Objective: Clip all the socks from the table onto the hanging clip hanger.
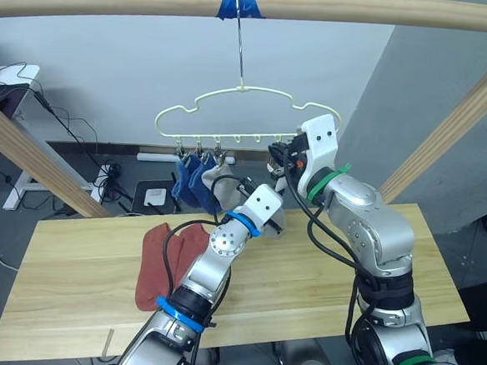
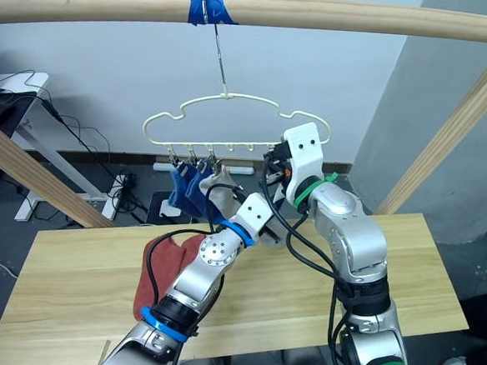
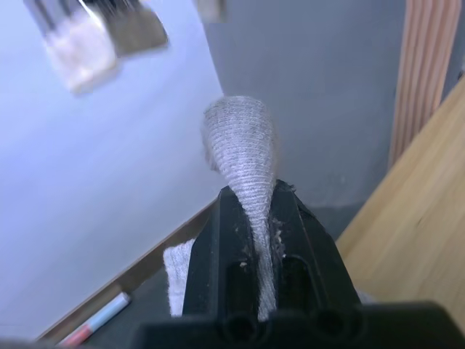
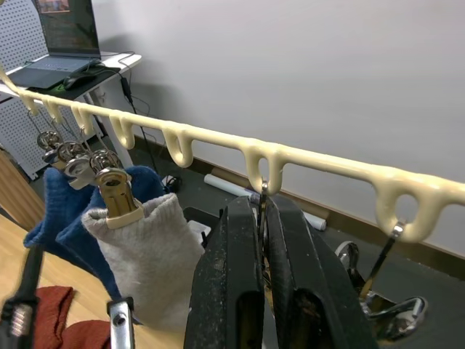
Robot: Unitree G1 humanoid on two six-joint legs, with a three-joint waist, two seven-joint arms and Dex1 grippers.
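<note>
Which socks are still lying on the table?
The two rust-red socks, lying on the table. The blue socks and one grey sock hang clipped; the left pincer pinches the other grey sock.

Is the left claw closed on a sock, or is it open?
Closed. In the left wrist view, the left claw pinches a light grey sock between its two black fingers, and the fabric stands up above them.

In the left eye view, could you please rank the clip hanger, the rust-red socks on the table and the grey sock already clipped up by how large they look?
1. The clip hanger, the widest.
2. The rust-red socks, lying together on the table.
3. The clipped grey sock, smallest, though the left arm partly hides it.
</note>
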